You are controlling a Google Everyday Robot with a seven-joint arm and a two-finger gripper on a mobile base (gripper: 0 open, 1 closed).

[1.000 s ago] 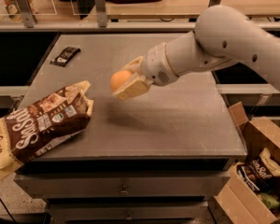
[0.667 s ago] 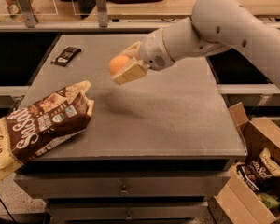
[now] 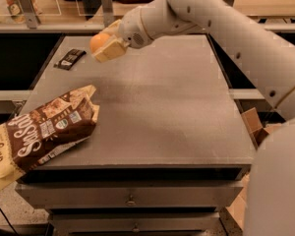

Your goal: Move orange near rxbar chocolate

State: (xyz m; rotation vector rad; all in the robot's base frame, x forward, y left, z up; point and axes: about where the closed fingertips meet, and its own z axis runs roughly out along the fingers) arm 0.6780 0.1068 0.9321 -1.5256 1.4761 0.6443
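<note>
Camera view, one entry per thing, starting from the fruit.

Orange (image 3: 98,41): round and plain, held in the air above the far left part of the table (image 3: 162,112). It touches nothing but the gripper.

Gripper (image 3: 104,46): at the end of the white arm (image 3: 211,18), which reaches in from the right and across the back of the table. Its cream fingers (image 3: 114,48) are closed around the orange, and the fruit shows at their left side.

Chocolate bar (image 3: 70,58): small, flat, in a dark wrapper, lying on the table by the far left corner. It sits near the orange, lower and to the left of it, and apart from it.

Change noted: a second ago the orange hung over the middle of the table, to the right of the snack bag's upper end. It has since been carried toward the back and the left, and the gap to the bar has shrunk a good deal. Judgement: the carry is mostly done. What is left is a short further travel, a lowering and a release beside the bar. The fruit may roll once let go, so a low set-down looks wise.

Snack bag (image 3: 44,127): large, brown and cream, lying at the near left edge and overhanging it, well apart from the orange.

Cardboard box (image 3: 253,124): on the floor to the right of the table.

Drawer front (image 3: 132,200): below the tabletop, closed.
</note>
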